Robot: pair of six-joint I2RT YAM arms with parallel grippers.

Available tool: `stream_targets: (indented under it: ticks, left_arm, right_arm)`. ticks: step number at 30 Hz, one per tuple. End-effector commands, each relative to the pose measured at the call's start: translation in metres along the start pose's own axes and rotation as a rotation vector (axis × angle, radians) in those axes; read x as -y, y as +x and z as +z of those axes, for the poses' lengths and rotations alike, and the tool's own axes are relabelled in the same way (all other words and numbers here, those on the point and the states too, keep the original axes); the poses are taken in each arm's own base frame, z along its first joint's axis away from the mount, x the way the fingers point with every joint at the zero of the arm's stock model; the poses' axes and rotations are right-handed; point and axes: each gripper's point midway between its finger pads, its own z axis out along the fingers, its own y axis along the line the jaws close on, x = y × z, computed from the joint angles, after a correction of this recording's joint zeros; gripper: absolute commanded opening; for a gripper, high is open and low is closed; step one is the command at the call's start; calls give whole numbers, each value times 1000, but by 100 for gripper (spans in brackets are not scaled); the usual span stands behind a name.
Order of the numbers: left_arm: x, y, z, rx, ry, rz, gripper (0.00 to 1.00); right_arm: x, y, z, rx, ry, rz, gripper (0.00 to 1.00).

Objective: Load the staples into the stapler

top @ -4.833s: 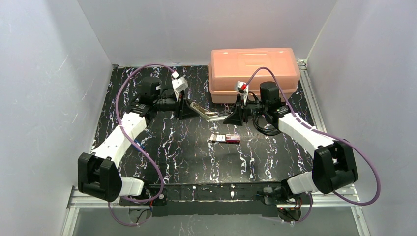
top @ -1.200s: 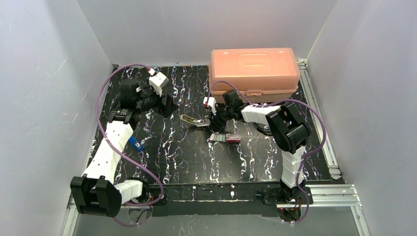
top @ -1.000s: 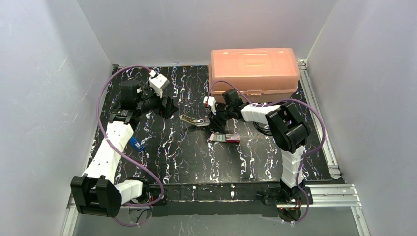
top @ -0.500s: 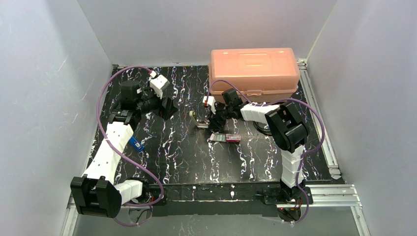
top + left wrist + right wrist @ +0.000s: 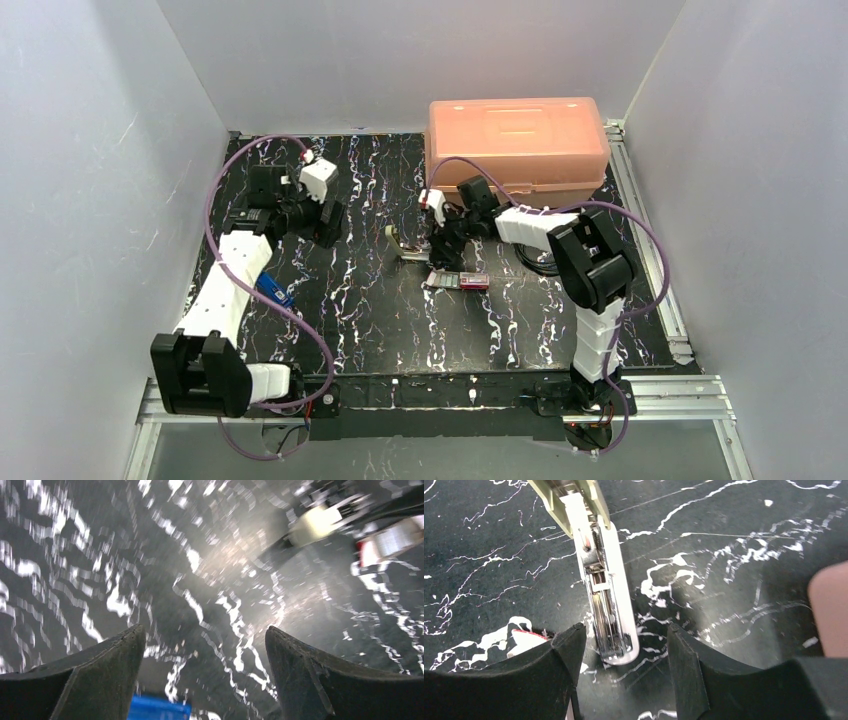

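Observation:
The stapler lies swung open on the table, its white arm with the metal channel facing up and its pale green part at the top edge. My right gripper is open, one finger on each side of the stapler's tip, touching neither side. From above, the stapler sits just left of the right gripper. The staples' small red box with its pale tray lies just in front; single strips are too small to make out. My left gripper hangs open and empty at the left, also seen blurred in its own view.
An orange plastic case stands at the back right, close behind the right arm. A coiled black cable lies right of the right gripper. A small blue object lies by the left arm.
My right gripper has opened and let go of the stapler, which now lies shorter and turned on the table. My left gripper has opened wider and swung slightly.

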Motion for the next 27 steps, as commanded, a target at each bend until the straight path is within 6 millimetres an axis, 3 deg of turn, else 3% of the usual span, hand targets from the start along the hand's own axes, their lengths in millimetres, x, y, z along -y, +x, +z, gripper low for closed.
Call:
stream_targets:
  ticks: [1, 4, 9, 15, 21, 27]
  left_arm:
    - [-46, 52, -22, -218, -228, -130, 92]
    - [-78, 79, -37, -273, -361, -226, 99]
    - [-100, 121, -46, -384, -368, -379, 99]
    - [-126, 146, -47, -412, -380, -490, 99]
    - [-138, 172, -44, -471, -395, -566, 98]
    - [-129, 188, -33, -503, -330, -628, 98]
  right_arm:
    - [4, -39, -35, 53, 75, -5, 69]
    - [-2, -44, -46, 51, 80, 5, 71]
    - [-14, -46, -62, 41, 72, 20, 73]
    - [-27, -45, -76, 40, 72, 24, 74]
    - [-34, -34, -77, 19, 62, 35, 74]
    - [-38, -25, -76, 8, 51, 42, 74]
